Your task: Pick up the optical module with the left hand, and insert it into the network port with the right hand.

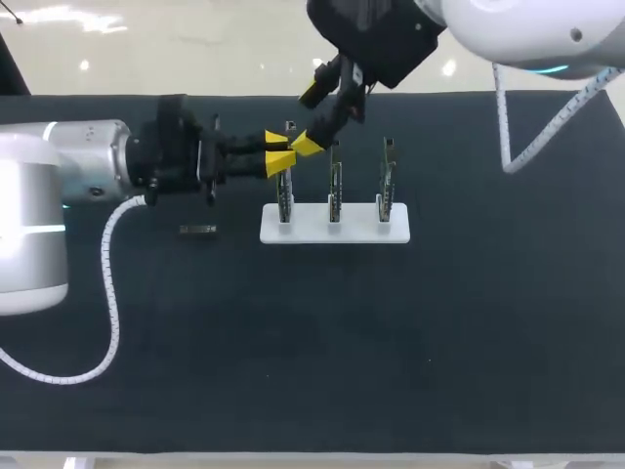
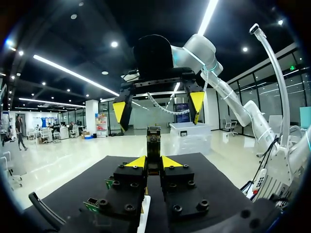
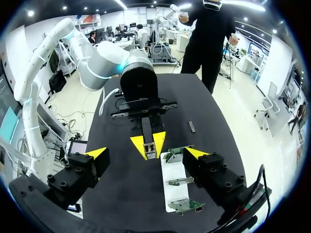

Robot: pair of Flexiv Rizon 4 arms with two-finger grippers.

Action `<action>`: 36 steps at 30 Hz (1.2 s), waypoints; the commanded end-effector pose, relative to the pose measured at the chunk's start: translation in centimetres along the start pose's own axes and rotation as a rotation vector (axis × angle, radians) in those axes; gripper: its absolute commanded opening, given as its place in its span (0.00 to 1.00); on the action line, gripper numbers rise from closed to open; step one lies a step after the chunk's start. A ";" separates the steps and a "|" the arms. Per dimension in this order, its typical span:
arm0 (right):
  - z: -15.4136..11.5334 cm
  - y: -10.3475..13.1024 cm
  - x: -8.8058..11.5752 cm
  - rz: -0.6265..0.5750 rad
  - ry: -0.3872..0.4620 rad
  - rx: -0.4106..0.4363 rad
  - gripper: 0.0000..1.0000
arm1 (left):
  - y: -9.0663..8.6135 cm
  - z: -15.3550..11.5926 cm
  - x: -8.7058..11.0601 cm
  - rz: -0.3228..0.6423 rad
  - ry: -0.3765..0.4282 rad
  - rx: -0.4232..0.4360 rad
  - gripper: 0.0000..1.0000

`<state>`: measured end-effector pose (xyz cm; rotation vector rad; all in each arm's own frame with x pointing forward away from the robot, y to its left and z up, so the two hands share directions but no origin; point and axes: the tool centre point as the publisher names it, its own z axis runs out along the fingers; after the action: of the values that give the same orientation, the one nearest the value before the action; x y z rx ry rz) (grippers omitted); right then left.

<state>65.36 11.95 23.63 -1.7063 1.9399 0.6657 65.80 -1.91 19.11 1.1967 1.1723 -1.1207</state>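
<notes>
Two yellow tips of my left pincer (image 2: 152,162) press on the optical module (image 2: 153,141), one tip on each side. I am pinching it tight. The module sticks out past my tips and points away from my wrist.

Just ahead of it hangs my right pincer (image 1: 310,119), which comes in from the far right corner of the table (image 1: 391,342). Its fingers are spread wide. One yellow tip is on each side of the module. In both wrist views there is a gap between those tips and the module, so the right pincer is not holding it.

Close by both pincers is a white stand (image 1: 334,233). Three thin boards (image 1: 335,191) stand upright in it, side by side in a row. My left pincer and the module are next to the top of the board at the left end of the row. I cannot tell if they touch it.

A little dark piece (image 1: 197,231) lies flat on the black table. It is on my left arm's side, apart from the stand.
</notes>
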 end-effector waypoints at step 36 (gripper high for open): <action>0.6 -0.3 -0.6 -0.089 -0.011 -0.040 1.00 | 0.0 0.1 0.0 0.001 0.000 -0.005 0.00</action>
<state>65.80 12.69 23.70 -1.7936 1.8510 0.6785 65.80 -1.92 19.11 1.1966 1.1723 -1.1207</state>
